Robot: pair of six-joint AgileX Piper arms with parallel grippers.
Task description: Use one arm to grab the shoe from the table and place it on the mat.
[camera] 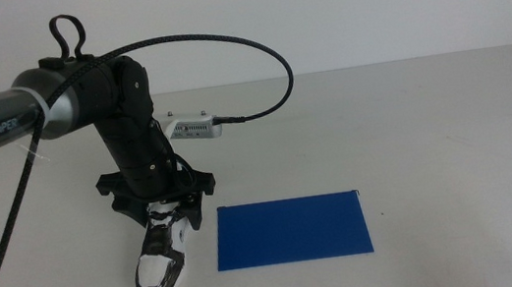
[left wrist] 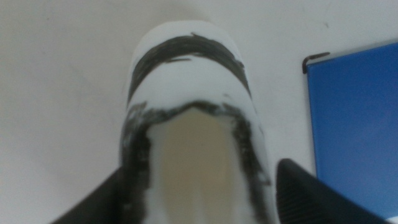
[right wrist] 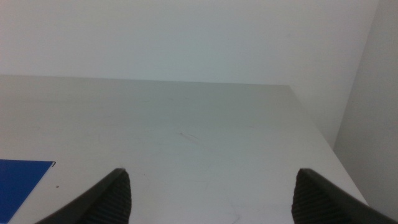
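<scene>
The black-and-white shoe (camera: 162, 255) lies on the white table (camera: 412, 123), just left of the blue mat (camera: 292, 230), with its white toe toward the front edge. My left gripper (camera: 167, 203) comes down over the shoe's heel end. In the left wrist view the shoe (left wrist: 193, 99) fills the space between the two dark jaws, and both jaws are still open around it. The mat's corner (left wrist: 354, 118) shows beside it. My right gripper (right wrist: 211, 193) is open with nothing between its jaws, out of the middle view, over bare table with a mat corner (right wrist: 22, 180) in sight.
The left arm's black cable (camera: 254, 54) loops over the table behind the mat. A small white box (camera: 196, 127) hangs near the wrist. The table's right edge (right wrist: 323, 137) runs close to the right gripper.
</scene>
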